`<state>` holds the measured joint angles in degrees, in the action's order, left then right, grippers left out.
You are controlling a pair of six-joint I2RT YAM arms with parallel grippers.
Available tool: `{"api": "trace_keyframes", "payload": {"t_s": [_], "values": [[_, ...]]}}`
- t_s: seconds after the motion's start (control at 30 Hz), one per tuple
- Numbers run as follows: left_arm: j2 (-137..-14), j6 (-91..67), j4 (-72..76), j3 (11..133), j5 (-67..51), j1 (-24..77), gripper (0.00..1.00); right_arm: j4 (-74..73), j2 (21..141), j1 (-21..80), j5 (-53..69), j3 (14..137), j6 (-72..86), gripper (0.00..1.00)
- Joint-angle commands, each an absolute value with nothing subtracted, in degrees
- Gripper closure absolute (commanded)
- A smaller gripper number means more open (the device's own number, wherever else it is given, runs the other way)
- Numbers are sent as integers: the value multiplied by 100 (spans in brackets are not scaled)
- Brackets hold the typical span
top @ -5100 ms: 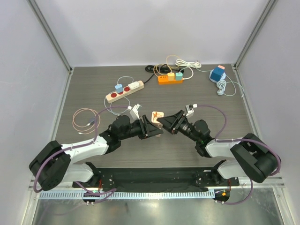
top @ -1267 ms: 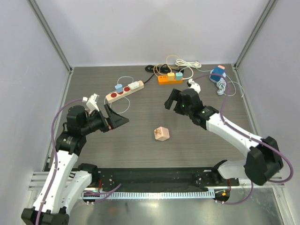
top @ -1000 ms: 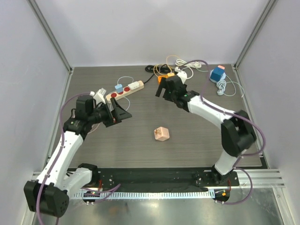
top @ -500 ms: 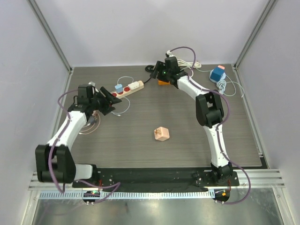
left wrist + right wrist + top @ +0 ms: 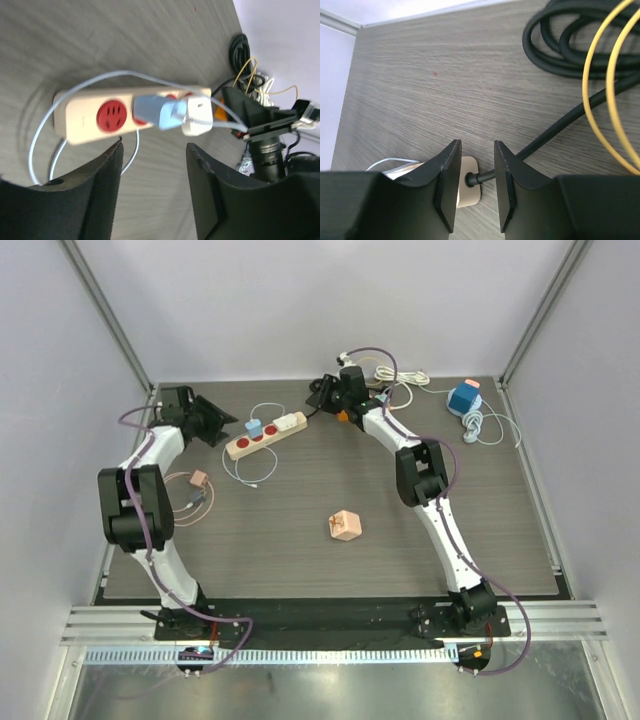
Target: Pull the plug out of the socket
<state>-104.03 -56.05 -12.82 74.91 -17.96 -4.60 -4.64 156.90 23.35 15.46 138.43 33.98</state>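
The blue plug (image 5: pixel 150 111) sits in the beige strip (image 5: pixel 80 120) near the surface's far-left corner. Both jaws are part open, empty. We should pin the strip's cord end, grip the plug squarely, pull straight.

No writing, brand, number or sign can be read in any view. Any print on the strip (image 5: pixel 75 121) and the blue plug (image 5: pixel 150 111), both just ahead of the left pincer (image 5: pixel 154 147), is too small to tell.
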Motion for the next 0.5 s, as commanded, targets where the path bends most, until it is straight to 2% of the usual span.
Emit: {"api": "trace_keyframes", "payload": {"t_s": [0.0, 0.13, 0.2, 0.33, 0.47], "values": [[-11082, -5344, -1642, 8392, -1688, -554, 43, -228, 15820, 2426, 1679, 14194, 3700, 62], [-11680, -4915, -2003, 9253, -950, -598, 35, -465, 15777, 2549, 1679, 14115, 3560, 63], [-12230, -4834, -2258, 9735, -1194, -615, 31, -614, 15698, 2575, 1687, 13993, 3472, 63], [-13244, -4624, -3399, 11177, -1765, -563, 34, -668, 15469, 2584, 1696, 13570, 3279, 63], [-13167, -4570, -3340, 10645, -1837, -413, 36, -870, 15303, 2584, 1854, 13422, 3129, 61]]}}
